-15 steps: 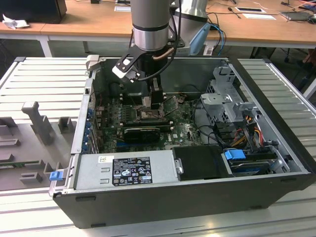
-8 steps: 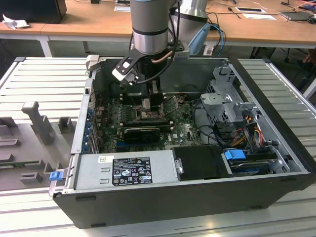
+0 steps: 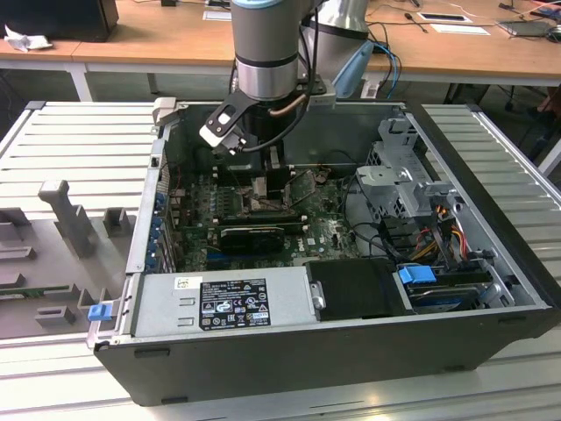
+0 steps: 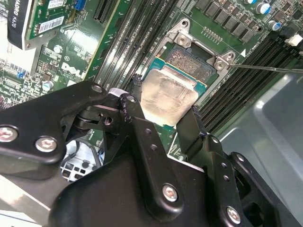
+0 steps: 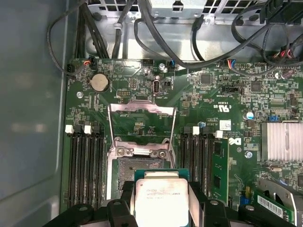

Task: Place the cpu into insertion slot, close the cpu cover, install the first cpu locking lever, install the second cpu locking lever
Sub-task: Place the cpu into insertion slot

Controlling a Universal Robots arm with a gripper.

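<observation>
While the arm hangs over the open PC case (image 3: 351,364) in the upper middle of the exterior view, the gripper (image 4: 163,101) is clamped on the cpu (image 4: 168,94), holding it over the bare socket (image 4: 191,61) and partly covering it. The cpu cover (image 5: 142,118) is flipped wide open just past the socket.

cpu (image 5: 161,203): silver-grey | motherboard (image 5: 142,85): green | pincer (image 4: 164,98): black | memory slots (image 5: 85,165): black | heatsink (image 5: 281,142): silver, ribbed | clip (image 3: 416,274): blue

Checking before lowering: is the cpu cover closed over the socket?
No, in the first wrist view the cpu cover is swung open off the bare socket.
</observation>
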